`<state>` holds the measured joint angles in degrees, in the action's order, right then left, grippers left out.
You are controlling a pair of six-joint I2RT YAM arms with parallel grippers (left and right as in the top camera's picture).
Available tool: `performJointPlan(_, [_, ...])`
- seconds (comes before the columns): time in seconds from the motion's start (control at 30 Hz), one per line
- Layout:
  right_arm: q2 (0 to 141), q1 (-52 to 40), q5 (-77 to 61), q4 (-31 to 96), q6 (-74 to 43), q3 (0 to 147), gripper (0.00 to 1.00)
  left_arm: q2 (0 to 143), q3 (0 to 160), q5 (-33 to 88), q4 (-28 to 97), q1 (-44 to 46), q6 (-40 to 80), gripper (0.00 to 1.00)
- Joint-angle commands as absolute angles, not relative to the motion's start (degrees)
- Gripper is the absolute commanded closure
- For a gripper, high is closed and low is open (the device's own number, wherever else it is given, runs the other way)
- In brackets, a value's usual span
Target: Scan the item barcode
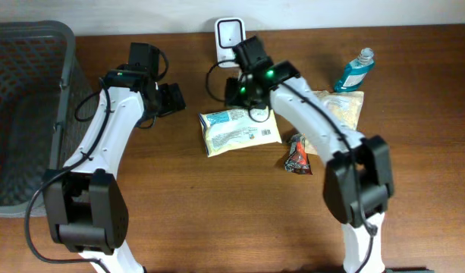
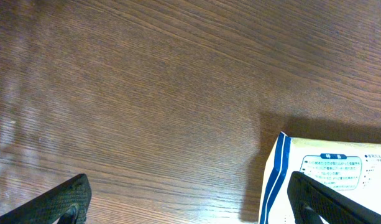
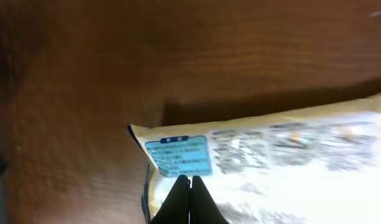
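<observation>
The packet lies flat in the middle of the table, long axis running left to right, just near of the white scanner. The right arm has its jaws clenched over the packet's printed face, nothing visibly pinched between them. The left arm waits just left of the packet, jaws released wide (clearly empty). By my judgement the right is nearer.
</observation>
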<state>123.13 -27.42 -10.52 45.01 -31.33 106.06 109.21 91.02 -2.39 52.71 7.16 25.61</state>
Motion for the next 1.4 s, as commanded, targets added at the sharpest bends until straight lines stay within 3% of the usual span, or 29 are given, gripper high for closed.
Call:
performJointPlan(0.0, [129.0,-29.8,-13.9,43.0,-32.0,105.6,0.96,109.8,90.8,-2.8,52.6,7.1,26.3,0.01])
performJointPlan(0.23, [135.4,-31.2,-13.1,41.1,-34.5,105.6,0.96,109.8,90.8,-2.8,52.6,7.1,26.3,0.01])
performJointPlan(0.4, [132.0,-28.8,-11.0,43.2,-31.2,108.2,0.96,109.8,90.8,-2.8,52.6,7.1,26.3,0.01])
performJointPlan(0.6, [124.9,-22.7,-3.6,62.0,-24.6,121.7,0.96,109.8,90.8,-2.8,52.6,7.1,26.3,0.01])
performJointPlan(0.83, [126.1,-19.1,-2.8,74.7,-24.2,121.4,0.96,109.8,90.8,-2.8,52.6,7.1,26.3,0.01])
performJointPlan(1.2, [127.1,-23.2,-6.9,54.7,-27.7,98.1,0.96,109.8,90.8,-2.8,52.6,7.1,26.3,0.01])
performJointPlan(1.37, [126.1,-22.7,-6.8,56.0,-28.1,99.5,0.96,109.8,90.8,-2.8,52.6,7.1,26.3,0.01])
